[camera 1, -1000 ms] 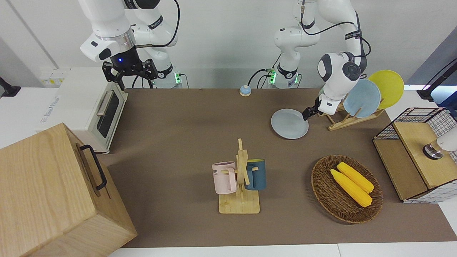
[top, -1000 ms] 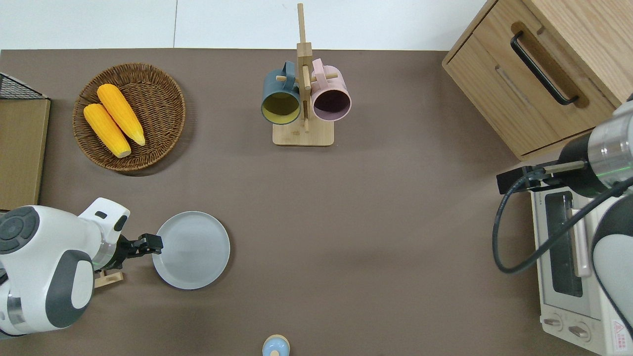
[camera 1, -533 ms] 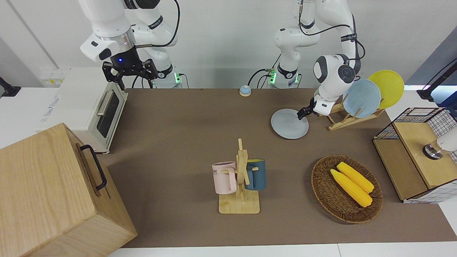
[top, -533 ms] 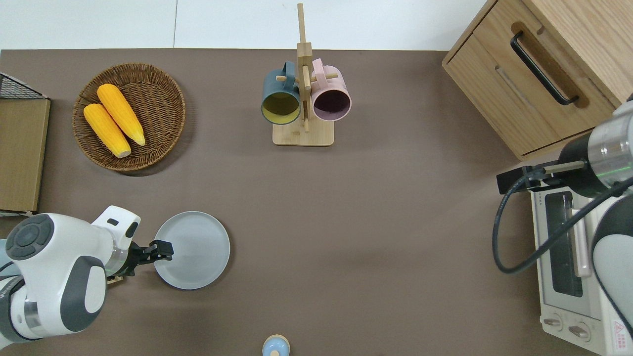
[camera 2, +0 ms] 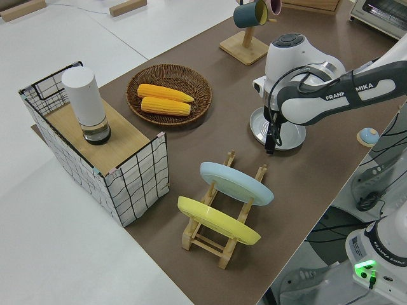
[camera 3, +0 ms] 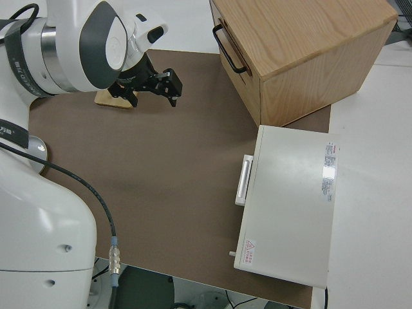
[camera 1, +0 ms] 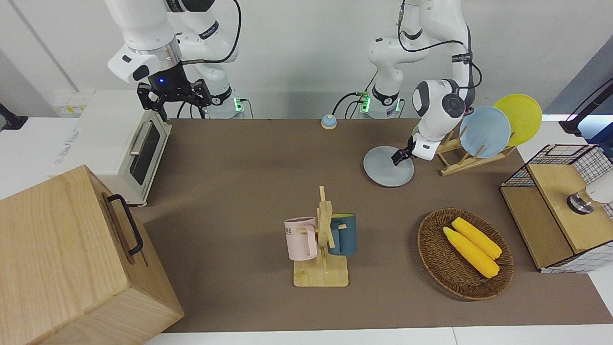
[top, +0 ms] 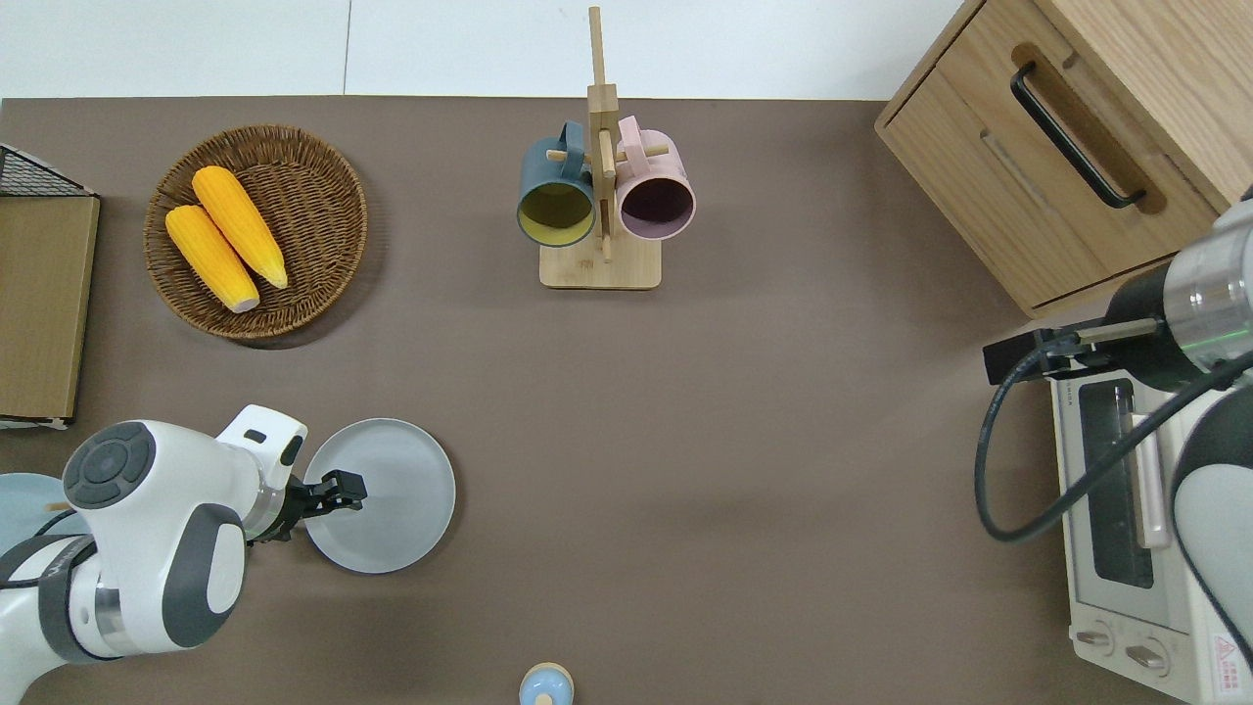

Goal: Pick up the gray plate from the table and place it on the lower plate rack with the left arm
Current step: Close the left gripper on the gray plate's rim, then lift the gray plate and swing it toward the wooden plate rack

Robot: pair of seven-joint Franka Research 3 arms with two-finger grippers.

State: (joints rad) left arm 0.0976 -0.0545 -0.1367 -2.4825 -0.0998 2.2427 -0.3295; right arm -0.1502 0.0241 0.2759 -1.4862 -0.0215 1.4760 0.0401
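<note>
The gray plate (camera 1: 383,168) (top: 392,494) (camera 2: 290,135) lies flat on the brown table (camera 1: 249,182). It is beside the light-wood plate rack (camera 1: 463,162) (camera 2: 219,240), on the side toward the right arm's end of the table. My left gripper (camera 1: 397,157) (top: 345,487) (camera 2: 270,145) is low over the plate's rim on the rack side. The rack holds a light blue plate (camera 1: 484,132) (camera 2: 236,183) and a yellow plate (camera 1: 519,119) (camera 2: 216,221). Its lower end, next to the gray plate, is bare. The right arm is parked, its gripper (camera 1: 173,96) open.
A wooden mug stand (camera 1: 322,244) with two mugs stands mid-table. A wicker basket (camera 1: 433,258) holds corn. A wire basket (camera 1: 560,206) sits at the left arm's end. A toaster oven (camera 1: 129,148), a wooden cabinet (camera 1: 72,258) and a small blue bell (camera 1: 328,121) are also here.
My left gripper has moved from just off the gray plate's rim, on the rack side, to over the plate's edge. The plate has not moved. The right arm is still.
</note>
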